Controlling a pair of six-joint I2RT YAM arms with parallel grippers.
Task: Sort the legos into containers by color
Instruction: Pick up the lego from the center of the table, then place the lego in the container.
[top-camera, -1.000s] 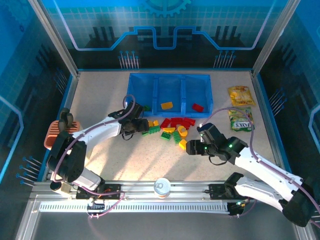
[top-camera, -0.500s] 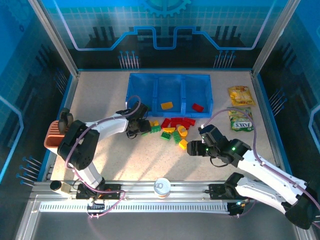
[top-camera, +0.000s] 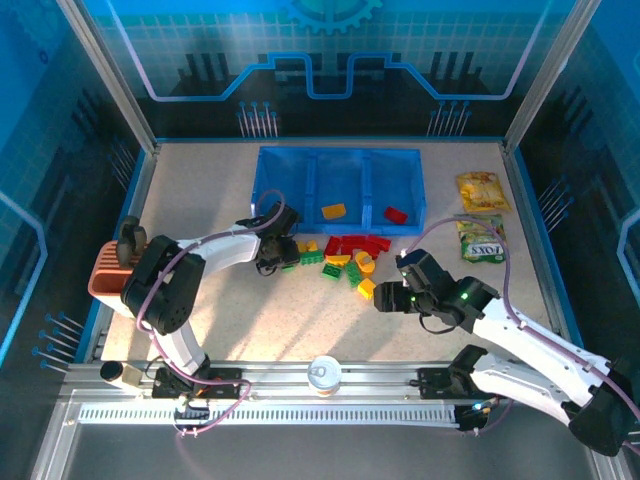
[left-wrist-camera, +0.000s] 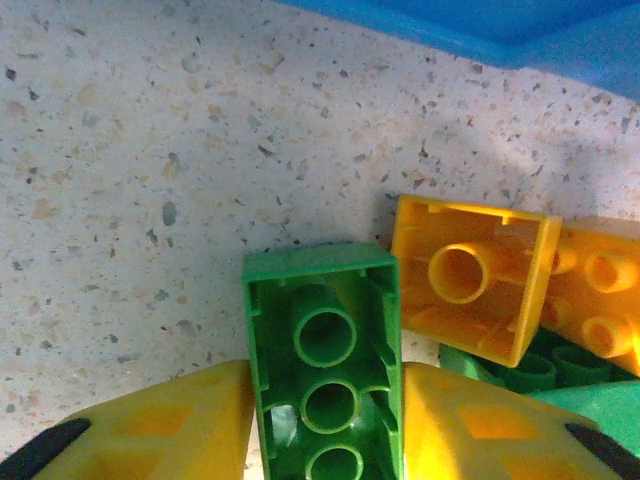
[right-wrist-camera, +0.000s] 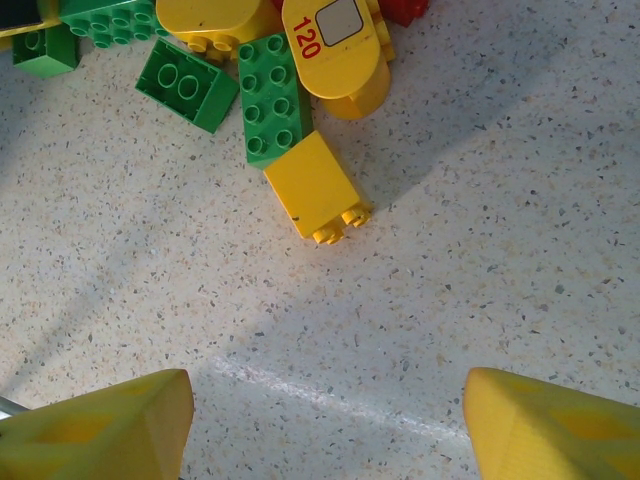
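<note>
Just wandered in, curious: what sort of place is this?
Likely a robotics lab test cell: a left arm and right arm bolted to the table, blue panel walls around it, toy bricks beside a sorting tray.

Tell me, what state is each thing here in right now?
Left claw, closed on green brick.
Green brick, hollow side up.
Right claw, open, holding nothing.
Yellow brick, lying in tray, middle compartment.
Red brick, lying in tray, right compartment.
Pile, unsorted, outside tray.
</note>
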